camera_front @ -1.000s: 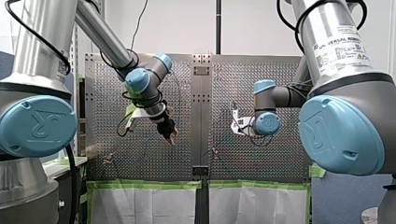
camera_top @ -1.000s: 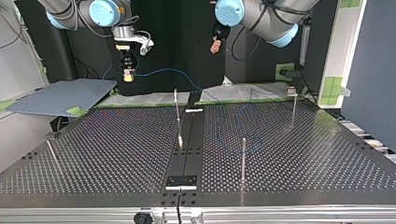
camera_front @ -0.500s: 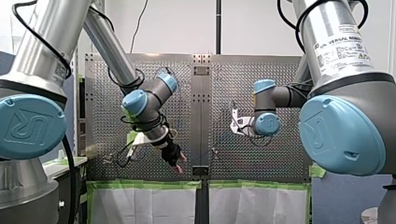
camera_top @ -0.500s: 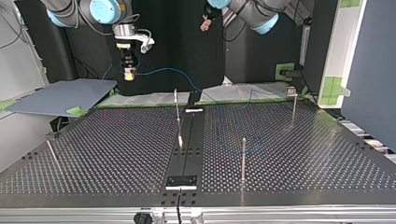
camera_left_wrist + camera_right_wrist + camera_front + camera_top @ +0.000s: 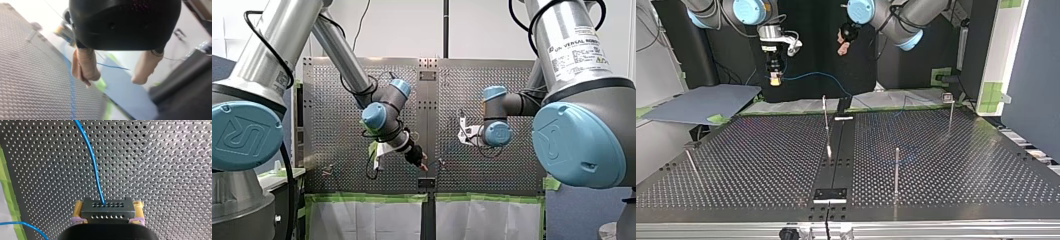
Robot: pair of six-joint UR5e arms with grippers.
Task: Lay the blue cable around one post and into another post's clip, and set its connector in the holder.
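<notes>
Right wrist view: my right claw (image 5: 108,208) clenches the connector (image 5: 107,213), blue cable (image 5: 92,162) running ahead from it; my left claw (image 5: 115,75) hangs spread apart.

Silver arms (image 5: 287,35) with light-blue joint caps (image 5: 247,135) and a printed label (image 5: 579,50).

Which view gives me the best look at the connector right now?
The right wrist view: the connector sits clamped in my right claw, its perforated face and the blue cable leaving it plain. The top view shows only a small speck at that claw's tip; the front and left wrist views show no clear connector.
</notes>
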